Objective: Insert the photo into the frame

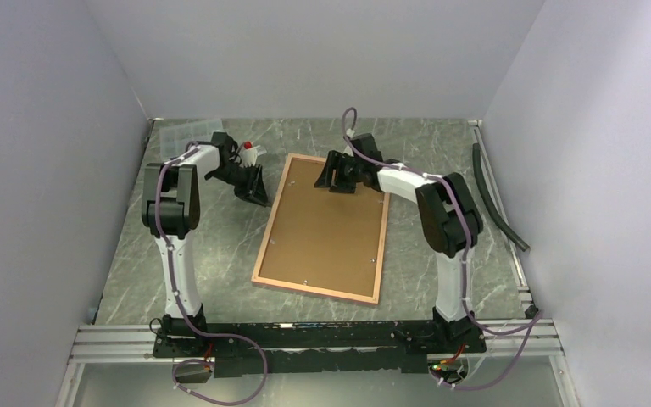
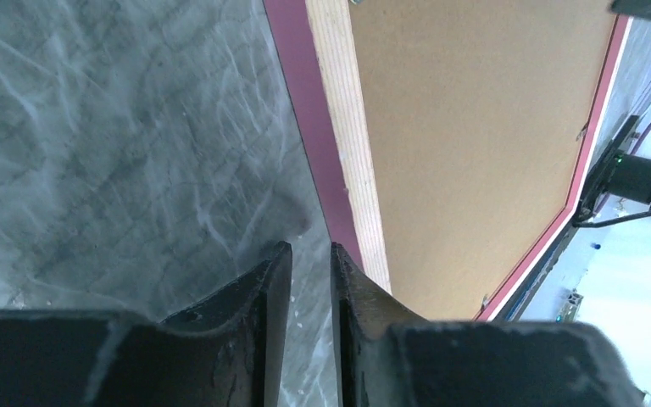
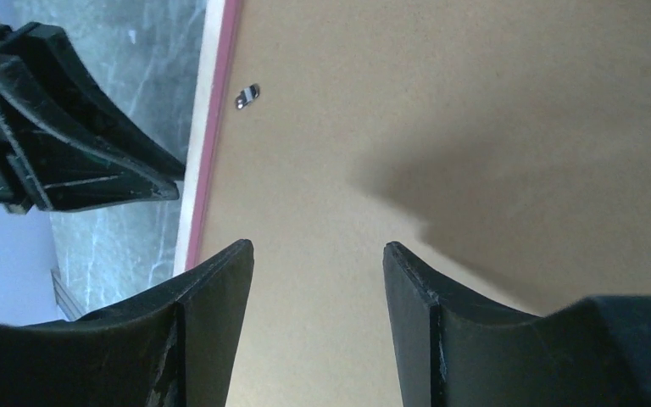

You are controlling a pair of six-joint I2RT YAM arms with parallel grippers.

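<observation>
The frame (image 1: 264, 240) lies back-up in the middle of the table, its tan wood rim (image 2: 343, 127) showing with a pink outer edge. A brown backing board (image 1: 322, 233) fills it, and a small metal tab (image 3: 247, 96) sits near its edge. The photo is hidden. My left gripper (image 1: 258, 197) hangs over the table just outside the frame's left far edge. Its jaws (image 2: 311, 252) stand a narrow gap apart with only table between them. My right gripper (image 1: 332, 180) hovers over the board's far end, open (image 3: 318, 250) and empty.
A clear plastic box (image 1: 178, 136) sits at the back left. A black hose (image 1: 496, 199) lies along the right side by a metal rail. Grey walls close in on three sides.
</observation>
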